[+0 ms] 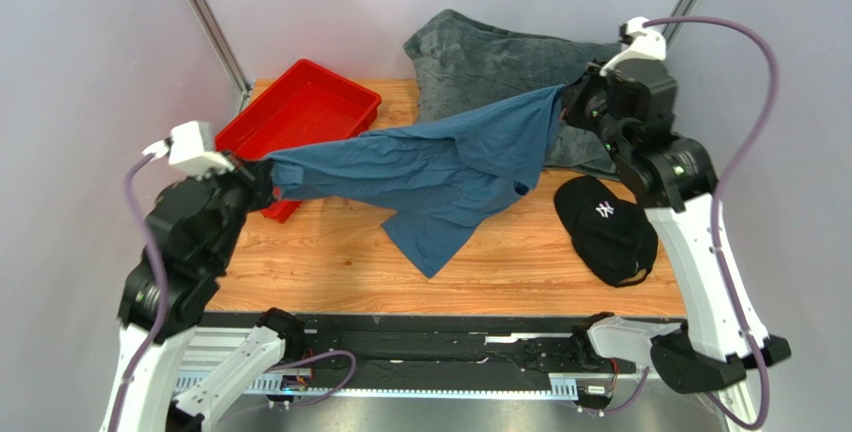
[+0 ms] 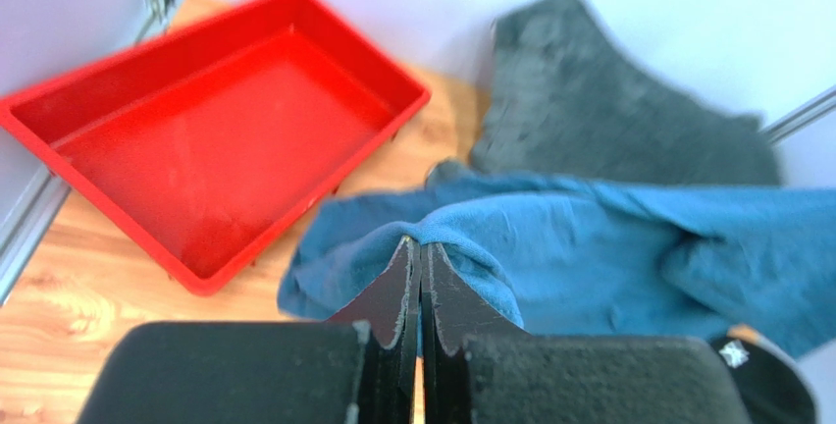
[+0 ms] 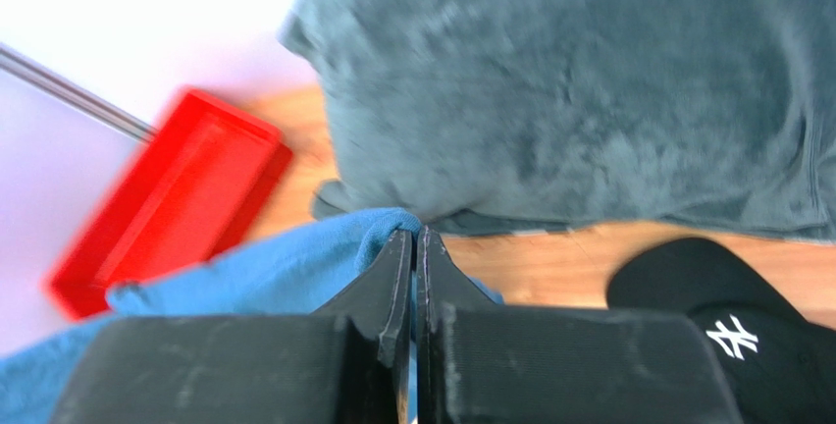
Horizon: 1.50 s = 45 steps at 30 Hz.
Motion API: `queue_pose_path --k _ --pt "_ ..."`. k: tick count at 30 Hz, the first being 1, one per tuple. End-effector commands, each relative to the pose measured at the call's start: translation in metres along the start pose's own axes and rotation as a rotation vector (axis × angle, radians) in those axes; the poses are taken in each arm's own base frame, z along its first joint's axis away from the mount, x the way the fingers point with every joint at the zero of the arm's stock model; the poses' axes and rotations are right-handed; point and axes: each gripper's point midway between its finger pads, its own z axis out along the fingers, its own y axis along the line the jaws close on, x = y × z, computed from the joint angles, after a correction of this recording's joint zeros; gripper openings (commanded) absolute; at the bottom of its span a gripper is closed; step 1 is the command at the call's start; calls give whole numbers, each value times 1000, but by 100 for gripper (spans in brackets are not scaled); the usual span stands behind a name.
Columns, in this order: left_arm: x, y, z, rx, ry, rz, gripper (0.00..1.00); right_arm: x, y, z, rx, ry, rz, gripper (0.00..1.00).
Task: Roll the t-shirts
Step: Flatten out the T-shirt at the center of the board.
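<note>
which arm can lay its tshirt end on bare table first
Left arm, probably: its jaws hold the t-shirt near bare wood; the right arm holds its end above the grey blanket.

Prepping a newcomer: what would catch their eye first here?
The teal-blue t-shirt hangs stretched across the centre, pinched at its ends by the left gripper and the right gripper. Next, the bright red tray at the back left and the black cap on the right.

Desk: light wood-grain top, orange-brown planks.
Walls: plain pale lavender-white panels on three sides.
Posts: grey metal struts slanting at both back corners.
Light: soft, even, faint shadows.
</note>
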Motion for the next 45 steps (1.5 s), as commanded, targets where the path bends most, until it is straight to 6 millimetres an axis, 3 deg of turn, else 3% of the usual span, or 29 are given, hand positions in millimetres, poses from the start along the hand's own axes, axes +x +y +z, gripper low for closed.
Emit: queue_pose_path --k 1,3,7,8,10,11,15,19,22,25,27,30,31,33,34,35,36,37,38,39,40,41,43,44,45 --pt "-27 7 -23 4 -113 -11 0 -40 13 -41 -87 -100 48 0" --pt "-28 7 -21 5 -115 -6 0 -41 15 -35 -86 -94 31 0" --pt "-13 -4 0 19 -53 11 0 -16 24 8 -77 8 -11 0" --pt "5 -5 15 17 -6 24 0 -5 27 30 -69 37 -18 0" --pt "15 -13 34 29 8 17 0 10 23 60 -43 80 -20 0" --pt "30 -16 50 24 53 32 0 24 24 86 -39 130 -21 0" --pt "28 -33 85 22 87 49 0 30 12 123 6 185 21 0" --pt "-7 -48 88 52 34 63 0 2 16 103 -8 120 29 0" --pt "-45 -55 65 84 -48 53 0 -23 17 68 -26 68 34 0" --pt "-67 -51 38 101 -112 51 0 -52 20 29 -58 -18 45 0" --pt "-74 -49 28 107 -141 61 0 -71 22 10 -75 -72 52 0" --pt "-69 -45 22 120 -147 71 0 -77 26 7 -91 -70 47 0" --pt "-50 -45 30 126 -98 80 0 -80 28 8 -97 -72 47 0" --pt "-17 -46 39 139 -3 44 0 -68 29 32 -95 -21 46 0" --pt "26 -45 47 164 108 37 0 -61 27 44 -89 3 45 0" --pt "48 -44 51 175 156 17 2 -41 19 76 -61 66 43 0" --pt "72 -41 54 167 214 -47 10 -29 14 93 -44 101 42 0" --pt "120 -29 57 147 319 -64 19 -15 8 111 -30 145 43 0" --pt "138 -29 60 147 356 -106 40 16 -5 148 1 237 47 3" --pt "155 -25 60 138 393 -122 50 30 -6 161 -7 286 57 8" --pt "182 -17 58 123 455 -132 57 49 -13 169 14 352 57 23" --pt "190 -17 57 120 475 -160 62 54 -15 173 21 378 53 33" --pt "203 -9 51 102 493 -186 64 71 -16 171 29 430 48 53" --pt "208 -8 49 87 503 -223 63 95 -21 171 57 472 23 58" --pt "211 -6 47 85 501 -237 63 82 -16 153 41 429 14 62"
